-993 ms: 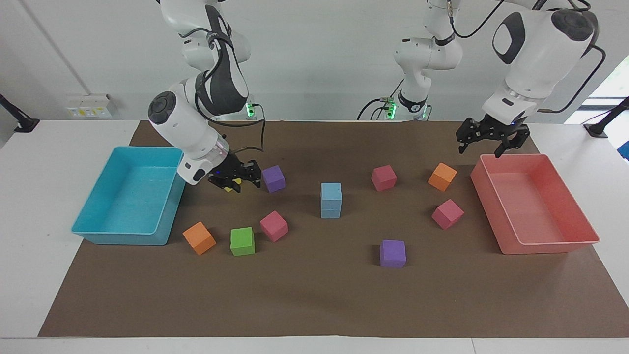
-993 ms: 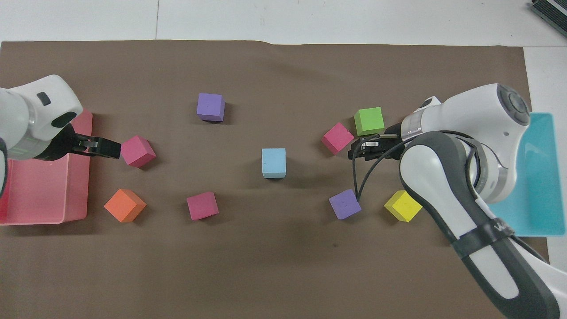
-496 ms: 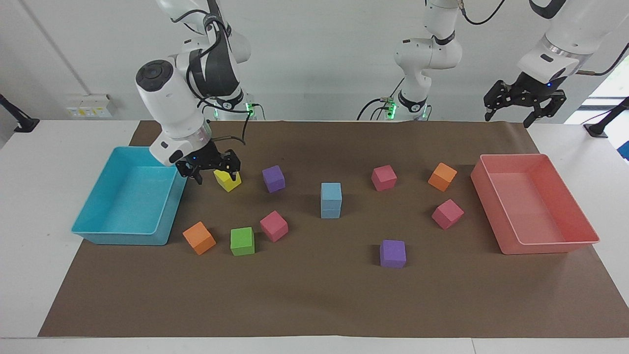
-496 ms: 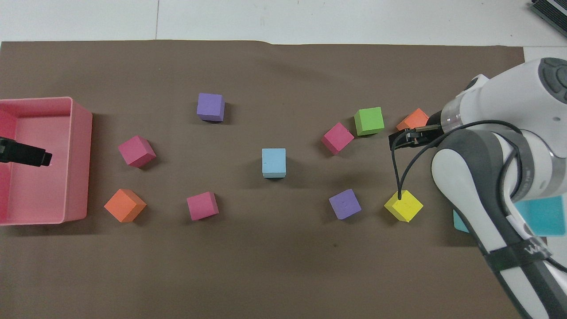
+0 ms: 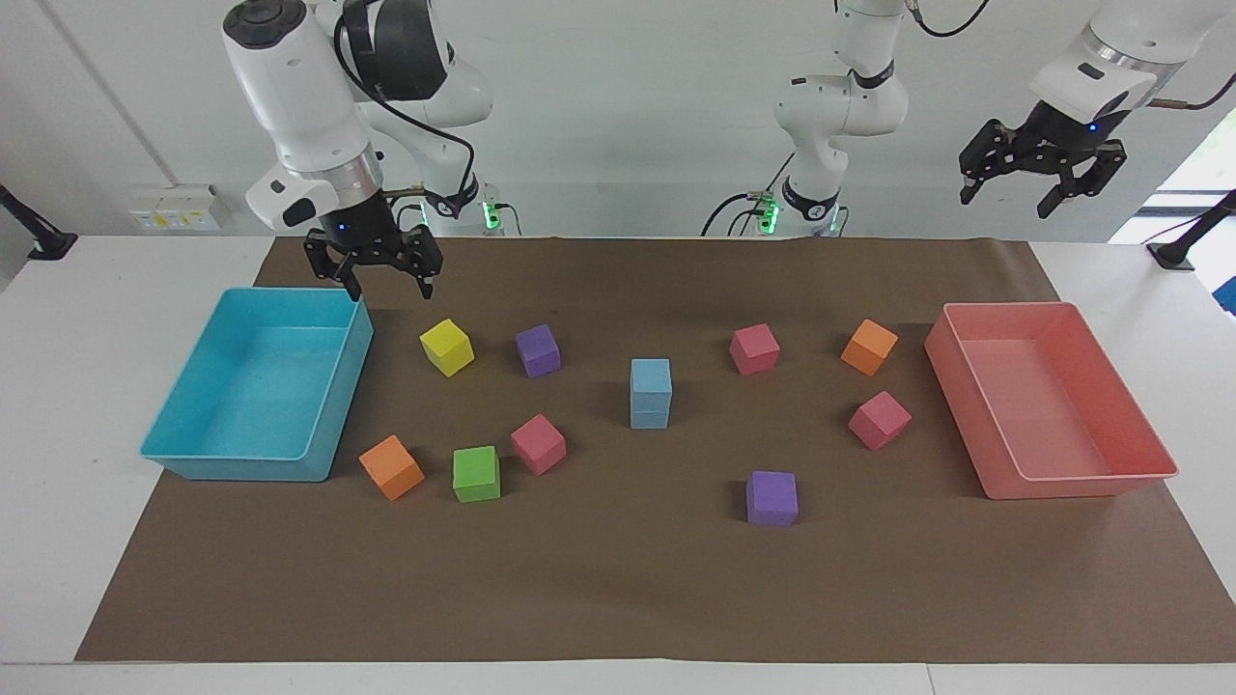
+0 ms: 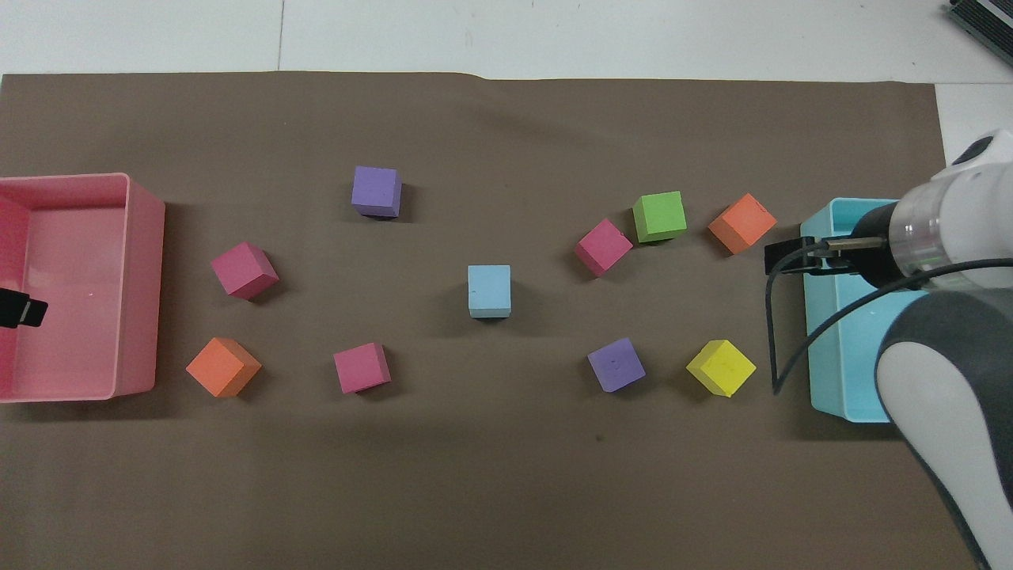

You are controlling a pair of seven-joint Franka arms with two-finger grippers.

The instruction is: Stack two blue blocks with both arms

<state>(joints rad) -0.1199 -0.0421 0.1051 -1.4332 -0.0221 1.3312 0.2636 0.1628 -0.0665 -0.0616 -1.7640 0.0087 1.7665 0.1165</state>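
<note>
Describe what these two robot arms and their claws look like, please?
Both arms are glossy white, built of rounded jointed segments with dark grey or black panels. Black cables loop along them, and green lights glow at their bases. The right gripper and left gripper are black two-fingered claws made of skeletal links, each with a small blue light above it.

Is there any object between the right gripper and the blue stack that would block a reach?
Possibly. The right gripper hangs open by the turquoise tray's corner; the yellow cube and purple cube lie roughly between it and the blue stack.
</note>
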